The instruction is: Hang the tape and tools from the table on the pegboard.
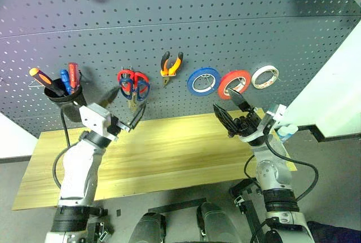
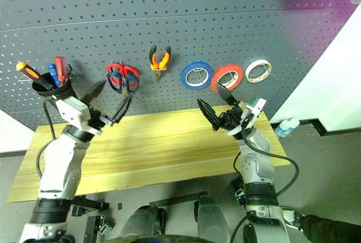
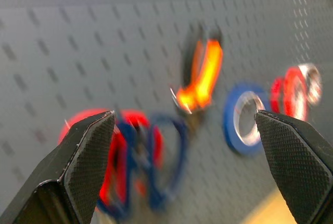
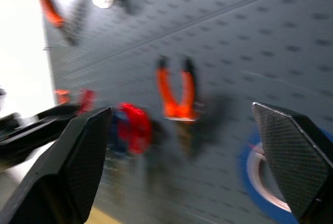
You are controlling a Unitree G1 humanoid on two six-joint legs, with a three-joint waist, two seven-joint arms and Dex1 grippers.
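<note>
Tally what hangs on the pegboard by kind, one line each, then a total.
Tape rolls: 3, blue, red, pale
Scissors: 2, red-handled, blue-handled
Pliers: 2
Screwdrivers in the black cup: 3
Round silver-grey item: 1
Total: at least 11

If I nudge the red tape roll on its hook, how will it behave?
The red tape roll hangs by its open core, so it would probably swing. It looks rigid and light. Pushed off the hook, the round roll could roll across the table.
</note>
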